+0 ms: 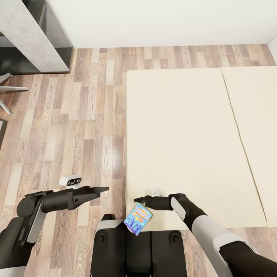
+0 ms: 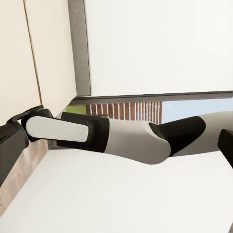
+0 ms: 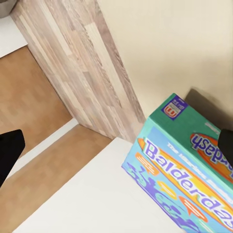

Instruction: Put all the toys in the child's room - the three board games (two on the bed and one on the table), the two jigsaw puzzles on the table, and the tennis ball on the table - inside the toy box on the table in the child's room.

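Balderdash board game [image 1: 138, 219], the small blue box, is resting just below your right gripper [image 1: 139, 200], at about six o'clock in the head view, on the near left corner of the bed [image 1: 184, 146], by the front of the robot's base [image 1: 138, 250]. In the right wrist view the box [image 3: 187, 167] is sitting close against the camera, its teal edge and orange lettering plain to read, with a dark finger [image 3: 225, 148] showing in front of it at the right edge. You are not holding it, then; the right claw is open, its fingers standing wide apart.

Your left gripper [image 1: 103, 189] is reaching toward three o'clock over the wood-plank floor [image 1: 77, 127], just left of the bed's edge. Its fingers are standing wide apart with nothing between them, so it is looking open and empty. The left wrist view is looking across at your right arm [image 2: 116, 138], with the cream bed [image 2: 29, 53] behind it.

The bed is spreading from the centre out to three o'clock, its two panels meeting at a seam [image 1: 236, 127]. At about ten o'clock the grey side of a shelf cabinet is standing against the white wall [image 1: 161, 19], well apart from the box. A chair's metal legs [image 1: 7, 92] are showing at nine o'clock, and a small white camera [image 1: 72, 180] is sitting on your left wrist.
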{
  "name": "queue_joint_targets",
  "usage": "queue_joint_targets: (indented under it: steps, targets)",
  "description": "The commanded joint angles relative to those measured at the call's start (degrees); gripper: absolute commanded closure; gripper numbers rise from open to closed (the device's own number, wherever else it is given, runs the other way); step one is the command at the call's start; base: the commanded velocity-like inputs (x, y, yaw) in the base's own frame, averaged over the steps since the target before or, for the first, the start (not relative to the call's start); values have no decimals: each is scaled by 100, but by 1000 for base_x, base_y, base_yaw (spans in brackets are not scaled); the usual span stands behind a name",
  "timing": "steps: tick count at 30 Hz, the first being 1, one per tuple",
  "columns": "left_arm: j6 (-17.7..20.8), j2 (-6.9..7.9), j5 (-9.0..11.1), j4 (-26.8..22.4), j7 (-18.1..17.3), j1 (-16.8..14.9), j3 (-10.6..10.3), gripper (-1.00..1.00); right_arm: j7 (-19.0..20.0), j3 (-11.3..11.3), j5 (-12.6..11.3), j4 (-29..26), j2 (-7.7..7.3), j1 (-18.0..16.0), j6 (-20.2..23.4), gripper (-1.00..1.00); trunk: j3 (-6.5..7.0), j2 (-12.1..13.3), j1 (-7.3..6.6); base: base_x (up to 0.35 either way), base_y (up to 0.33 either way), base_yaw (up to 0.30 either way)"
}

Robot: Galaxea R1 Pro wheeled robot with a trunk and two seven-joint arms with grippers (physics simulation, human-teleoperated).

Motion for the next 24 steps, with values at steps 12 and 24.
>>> queue_joint_targets:
  steps: [12,24]
  targets:
    - [61,10,-3,-1,-21,-3,25,-100,2,18,-36,0,-14,-2,12,-100,-6,-9,3,0,0,0]
    - [61,11,-3,-3,-21,-2,18,-100,2,18,-30,1,-16,-2,4,-100,-6,-9,3,0,0,0]
